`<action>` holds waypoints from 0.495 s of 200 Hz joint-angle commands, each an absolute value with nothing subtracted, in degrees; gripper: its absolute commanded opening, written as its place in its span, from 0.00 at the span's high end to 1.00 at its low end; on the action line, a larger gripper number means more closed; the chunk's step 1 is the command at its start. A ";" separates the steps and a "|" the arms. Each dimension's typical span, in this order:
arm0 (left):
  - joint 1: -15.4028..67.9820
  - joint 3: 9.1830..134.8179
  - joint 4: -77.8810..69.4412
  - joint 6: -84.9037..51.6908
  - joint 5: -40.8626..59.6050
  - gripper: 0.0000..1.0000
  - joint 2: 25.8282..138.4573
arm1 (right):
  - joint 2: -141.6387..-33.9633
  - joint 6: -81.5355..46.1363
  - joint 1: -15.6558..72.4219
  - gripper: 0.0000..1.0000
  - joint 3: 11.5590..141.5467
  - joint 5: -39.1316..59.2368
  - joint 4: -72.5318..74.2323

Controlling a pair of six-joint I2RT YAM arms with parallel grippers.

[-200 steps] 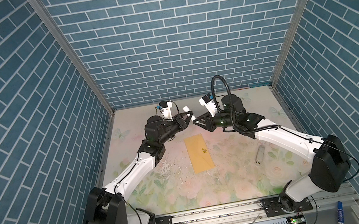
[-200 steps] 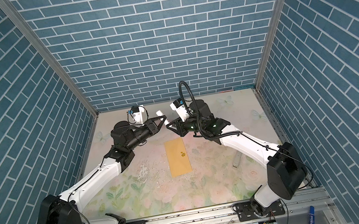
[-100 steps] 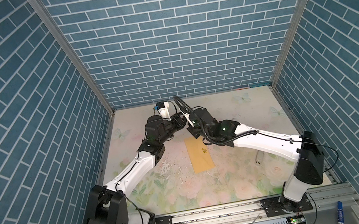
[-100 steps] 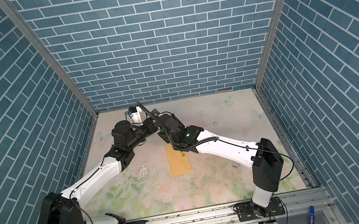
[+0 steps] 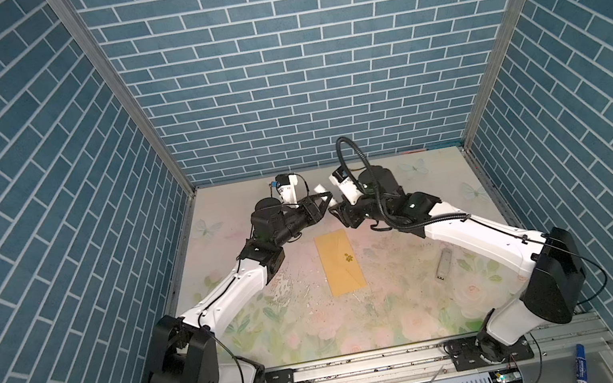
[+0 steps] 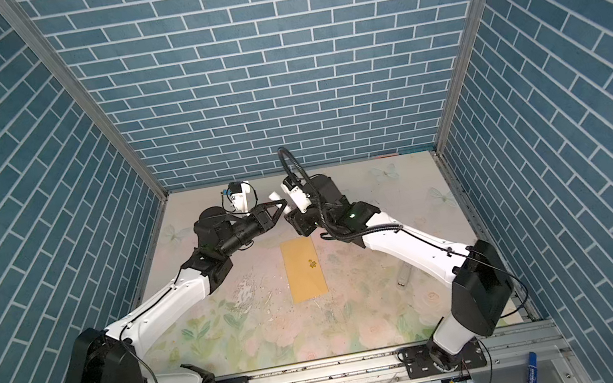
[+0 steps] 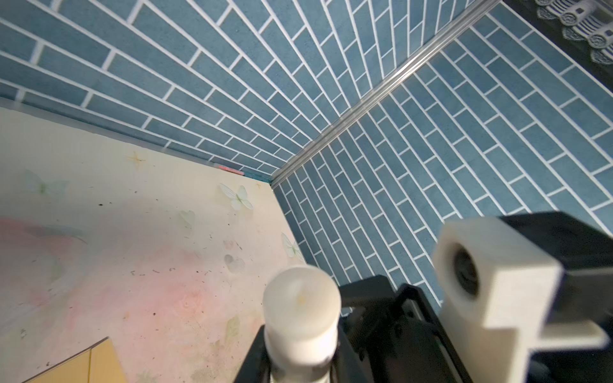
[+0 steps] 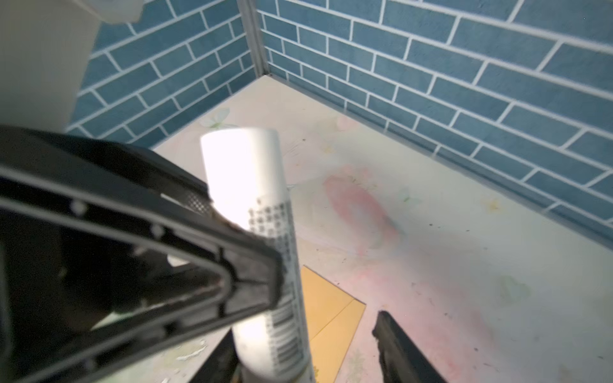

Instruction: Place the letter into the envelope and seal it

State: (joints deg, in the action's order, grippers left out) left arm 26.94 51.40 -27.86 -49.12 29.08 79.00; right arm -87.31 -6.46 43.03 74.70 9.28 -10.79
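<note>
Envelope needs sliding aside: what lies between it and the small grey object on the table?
Only bare floral table, with tiny specks, separates the envelope from the grey object; both top views show it.

Even bright light, soft shadows, edge distortion, blurred wrist-view foregrounds, glare on white tube (image 8: pixel 243 172)

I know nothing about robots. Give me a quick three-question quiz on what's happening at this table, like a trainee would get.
1. True or false: the envelope lies flat on the table.
2. What does the left gripper hold? A) a white tube B) a marker pen C) nothing
3. Fill in: the right gripper has its jaws ____.
Key: 1 true; 2 A; 3 open.
</note>
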 commanded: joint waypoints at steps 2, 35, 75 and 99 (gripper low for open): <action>26.56 53.15 -29.09 -48.65 31.28 1.00 77.39 | -84.98 -12.73 39.10 0.38 70.93 30.74 -5.40; 26.54 53.35 -29.18 -48.92 31.86 1.00 77.26 | -86.16 -16.27 36.09 0.43 69.53 42.15 -1.82; 26.58 53.33 -29.18 -49.03 32.08 1.00 77.27 | -87.12 -17.75 35.36 0.54 69.01 44.35 0.60; 26.60 53.44 -29.27 -49.11 32.08 1.00 77.29 | -87.81 -18.04 35.33 0.56 69.34 45.48 0.32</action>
State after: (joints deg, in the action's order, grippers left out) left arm 26.76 51.81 -27.83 -49.30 31.35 78.52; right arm -86.65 -16.36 35.44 70.63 40.62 -1.93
